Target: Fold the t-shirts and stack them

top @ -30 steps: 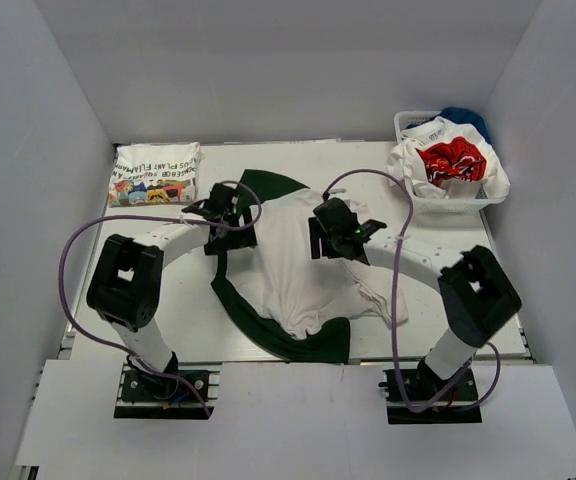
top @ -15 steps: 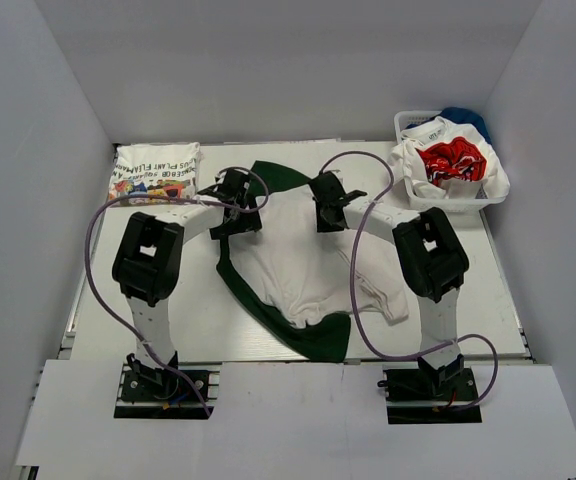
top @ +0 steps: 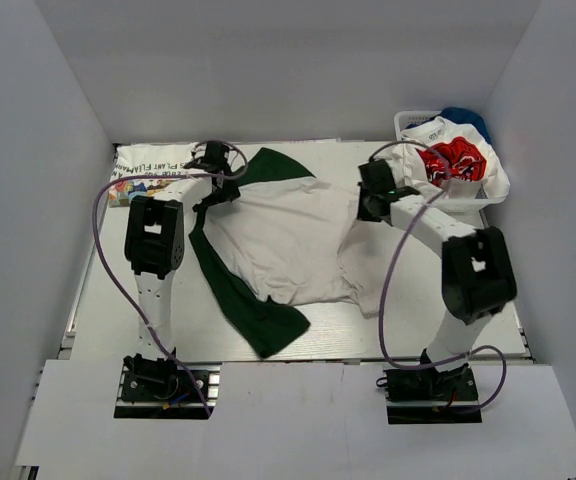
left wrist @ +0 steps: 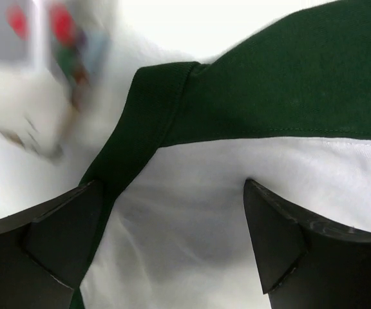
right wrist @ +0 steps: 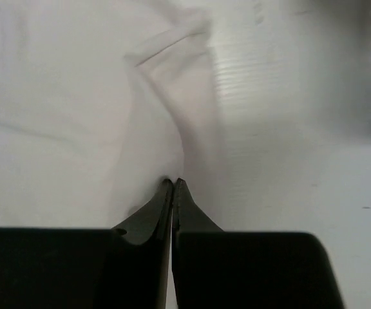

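Observation:
A white t-shirt with dark green parts lies spread across the middle of the table. My left gripper hovers open over its back left corner. In the left wrist view the fingers stand wide apart above white cloth, close to the green shoulder. My right gripper is at the shirt's back right edge. It is shut on a raised fold of the white cloth.
A folded t-shirt with a colourful print lies at the back left, blurred in the left wrist view. A white mesh basket at the back right holds a red-printed tee and blue cloth.
Both arms have reached toward the back and apart. The shirt has gone from bunched to spread wide. My right gripper has closed on the cloth; the left has stayed open.

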You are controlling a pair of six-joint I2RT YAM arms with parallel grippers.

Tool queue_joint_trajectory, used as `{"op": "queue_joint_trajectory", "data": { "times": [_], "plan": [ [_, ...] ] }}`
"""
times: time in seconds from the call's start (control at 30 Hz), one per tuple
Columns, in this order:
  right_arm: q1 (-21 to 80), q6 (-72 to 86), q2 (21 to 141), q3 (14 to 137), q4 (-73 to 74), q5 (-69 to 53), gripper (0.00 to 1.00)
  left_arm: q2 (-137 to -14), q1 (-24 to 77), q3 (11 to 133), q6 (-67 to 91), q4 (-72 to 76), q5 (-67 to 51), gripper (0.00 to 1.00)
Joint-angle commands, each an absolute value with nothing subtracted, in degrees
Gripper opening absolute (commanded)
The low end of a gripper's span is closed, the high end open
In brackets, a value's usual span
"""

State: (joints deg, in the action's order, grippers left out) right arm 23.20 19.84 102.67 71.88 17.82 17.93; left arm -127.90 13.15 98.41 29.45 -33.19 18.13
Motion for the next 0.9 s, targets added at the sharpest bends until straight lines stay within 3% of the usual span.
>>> {"op": "queue_joint_trajectory", "data": {
  "times": [0.0, 0.23, 0.3, 0.37, 0.43, 0.5, 0.57, 0.6, 0.67, 0.77, 0.87],
  "plan": [
    [18.4, 17.2, 94.7, 69.4, 16.3, 19.9, 0.00, -133.0, 9.7, 100.7, 27.0, -34.6, 14.9, 1.00],
    [9.1, 12.5, 92.7, 70.7, 18.4, 20.7, 0.00, -135.0, 8.0, 110.1, 22.2, -35.2, 14.4, 1.00],
    [8.4, 12.9, 92.5, 71.7, 20.6, 23.3, 0.04, -135.5, 7.4, 113.4, 21.6, -36.6, 13.0, 1.00],
    [7.7, 13.3, 92.0, 73.4, 21.7, 24.4, 0.22, -135.5, 7.4, 115.3, 21.0, -36.7, 13.0, 1.00],
    [6.4, 14.8, 91.4, 75.0, 23.8, 28.7, 0.22, -134.9, 7.4, 115.9, 20.5, -37.3, 13.0, 1.00],
    [5.6, 15.6, 90.8, 76.8, 26.2, 32.9, 0.34, -134.3, 7.4, 117.5, 20.0, -37.8, 13.0, 1.00],
    [5.2, 15.6, 89.6, 77.9, 27.8, 32.6, 0.54, -132.5, 7.4, 118.1, 20.0, -38.7, 12.5, 1.00],
    [5.4, 14.7, 88.0, 77.3, 28.6, 30.9, 0.70, -131.8, 7.4, 118.1, 19.4, -39.4, 11.9, 1.00],
    [7.2, 13.8, 83.1, 75.6, 28.0, 18.9, 0.90, -128.3, 8.0, 116.3, 19.4, -39.9, 11.3, 1.00],
    [12.1, 16.3, 76.6, 64.5, 24.4, 7.1, 0.90, -122.8, 9.2, 109.3, 22.7, -42.4, 10.6, 1.00],
    [22.6, 19.2, 74.8, 58.0, 27.1, 7.9, 0.90, -110.4, 9.9, 92.5, 27.2, -38.4, 2.8, 1.00]
  ]
}}
